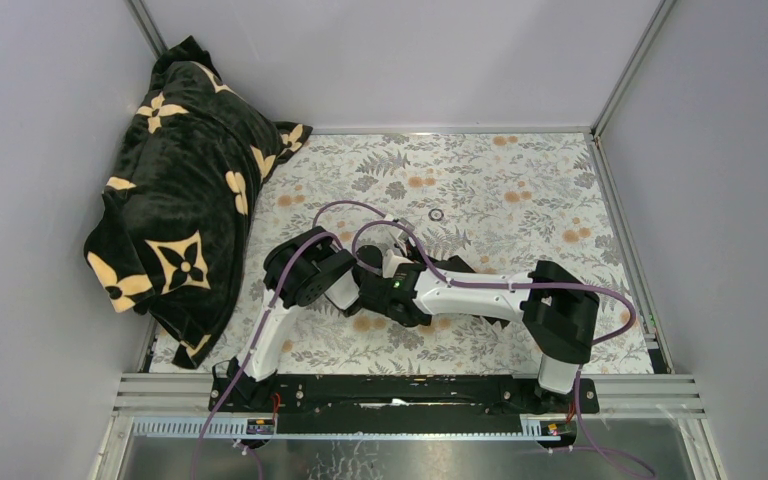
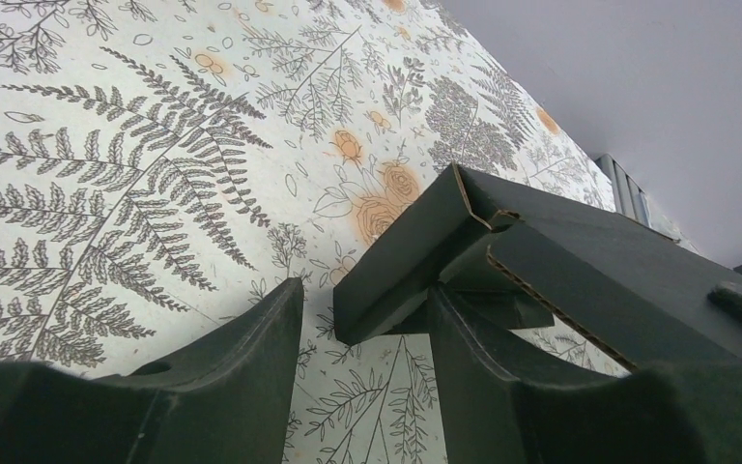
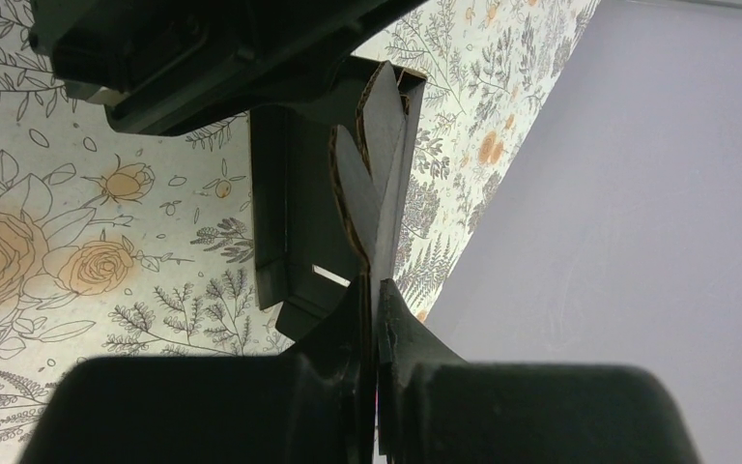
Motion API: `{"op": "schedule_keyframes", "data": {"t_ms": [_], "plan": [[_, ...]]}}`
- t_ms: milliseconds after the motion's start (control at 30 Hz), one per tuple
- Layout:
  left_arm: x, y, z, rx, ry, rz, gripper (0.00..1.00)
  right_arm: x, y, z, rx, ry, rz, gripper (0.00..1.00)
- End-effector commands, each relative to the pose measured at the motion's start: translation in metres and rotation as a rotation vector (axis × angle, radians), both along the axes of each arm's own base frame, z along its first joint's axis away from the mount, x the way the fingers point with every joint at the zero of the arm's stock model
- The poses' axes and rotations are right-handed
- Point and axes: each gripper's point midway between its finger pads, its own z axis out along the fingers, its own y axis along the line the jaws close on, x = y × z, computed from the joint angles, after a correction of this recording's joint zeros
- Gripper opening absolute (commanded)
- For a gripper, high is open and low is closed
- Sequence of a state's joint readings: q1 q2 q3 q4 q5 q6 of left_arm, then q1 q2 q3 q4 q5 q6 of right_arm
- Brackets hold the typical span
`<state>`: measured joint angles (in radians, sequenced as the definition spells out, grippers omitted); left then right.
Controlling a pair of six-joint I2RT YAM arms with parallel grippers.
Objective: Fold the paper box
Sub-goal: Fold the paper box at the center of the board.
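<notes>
While left arm (image 1: 278, 330) and right arm (image 1: 480, 292) stoop together over surface (image 1: 520, 190) | right claw (image 3: 375, 309) pinches paper box (image 3: 372, 193) flap | left claw (image 2: 365, 295) half-wide astride box wall | grips visible in wrist views only

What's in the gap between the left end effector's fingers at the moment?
The left wrist view shows a folded end of the paper box reaching into the open left end effector; beneath it only the flowered table cover.

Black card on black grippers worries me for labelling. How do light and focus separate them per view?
Left wrist: paper box edges crisp, left gripper softly blurred. Right wrist: right gripper a blurred silhouette, box shadowed. Top external: evenly lit, box hidden among the arms.
</notes>
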<state>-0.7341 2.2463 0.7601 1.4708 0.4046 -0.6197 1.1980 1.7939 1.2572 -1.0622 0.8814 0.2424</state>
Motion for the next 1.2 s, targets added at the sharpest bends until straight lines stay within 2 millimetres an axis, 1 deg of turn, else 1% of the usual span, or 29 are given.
{"op": "schedule_keyframes", "data": {"t_ms": [0, 333, 533, 833, 1000, 1167], "plan": [[0.011, -0.008, 0.028, -0.036, -0.112, 0.105, 0.56, -0.018, 0.039, -0.026, 0.216, 0.113, -0.007, 0.00], [0.010, -0.015, 0.032, -0.053, -0.122, 0.089, 0.56, -0.020, 0.041, -0.029, 0.227, 0.134, 0.001, 0.00], [0.012, -0.024, 0.033, -0.061, -0.129, 0.064, 0.56, -0.020, 0.039, -0.031, 0.211, 0.138, 0.006, 0.00], [0.018, -0.035, 0.036, -0.071, -0.139, 0.047, 0.56, -0.020, 0.035, -0.043, 0.167, 0.148, 0.011, 0.00], [0.019, -0.041, 0.034, -0.070, -0.139, 0.028, 0.56, -0.023, 0.036, -0.051, 0.179, 0.186, 0.014, 0.00], [0.020, -0.046, 0.037, -0.082, -0.140, 0.007, 0.56, -0.020, 0.034, -0.052, 0.208, 0.225, 0.004, 0.00]]}}
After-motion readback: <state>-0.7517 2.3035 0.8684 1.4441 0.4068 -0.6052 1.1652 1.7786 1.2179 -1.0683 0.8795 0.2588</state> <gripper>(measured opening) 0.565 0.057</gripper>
